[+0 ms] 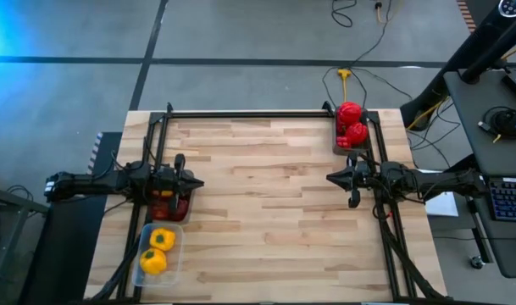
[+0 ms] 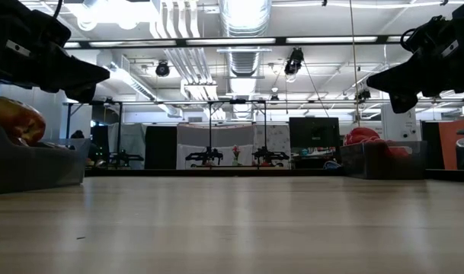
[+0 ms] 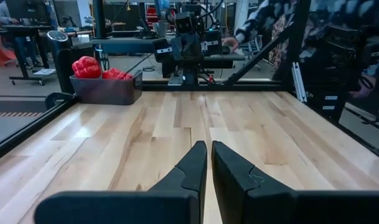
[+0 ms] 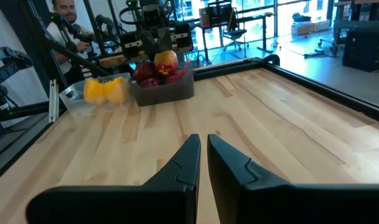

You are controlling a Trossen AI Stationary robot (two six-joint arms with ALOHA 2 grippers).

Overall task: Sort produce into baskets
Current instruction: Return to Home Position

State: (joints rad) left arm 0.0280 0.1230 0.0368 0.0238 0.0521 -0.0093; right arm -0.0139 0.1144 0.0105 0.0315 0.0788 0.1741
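Red peppers (image 1: pixel 351 123) fill a dark grey tray (image 1: pixel 342 148) at the table's far right. Dark maroon produce (image 4: pixel 158 70) lies in a dark grey tray (image 4: pixel 170 88) at the left, under my left arm. Yellow peppers (image 1: pixel 158 250) lie in a clear tub (image 1: pixel 174 254) at the near left. My left gripper (image 1: pixel 198 182) hovers shut above the left tray's edge. My right gripper (image 1: pixel 330 178) hovers shut and empty at the right, near the red peppers' tray.
A black frame (image 1: pixel 266 114) runs along the table's far edge and down both sides. The wide middle of the wooden table (image 1: pixel 266 212) lies between the two grippers. A person (image 4: pixel 65 18) sits beyond the table's left side.
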